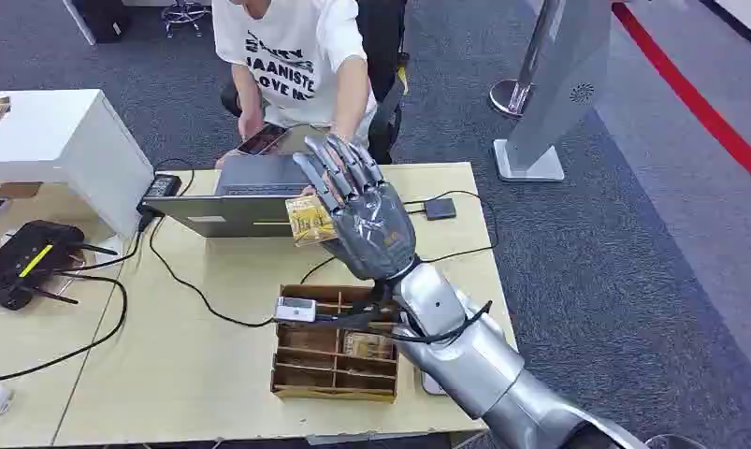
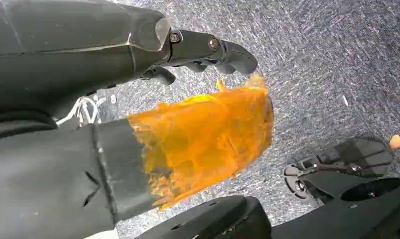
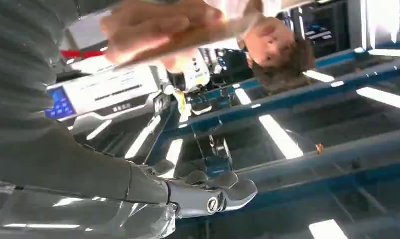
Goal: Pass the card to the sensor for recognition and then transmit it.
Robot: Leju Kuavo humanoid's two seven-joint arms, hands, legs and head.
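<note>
The card (image 1: 310,221) is half hidden by the raised right hand (image 1: 367,220), held by the seated person; the left hand (image 2: 207,52) is open, empty.

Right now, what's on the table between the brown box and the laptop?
In the head view, bare tabletop crossed by black cables lies between the compartment box and the laptop; a seated person holds a card above it.

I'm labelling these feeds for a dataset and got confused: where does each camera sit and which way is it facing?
Head view: high on the body, looking down at the table; a seated person holds a card by the right hand.
Left wrist view: behind the left hand, facing carpet.
Right wrist view: behind the right hand, tilted up at ceiling lights.
Shared: head and right wrist views both show the person, who holds the card.
</note>
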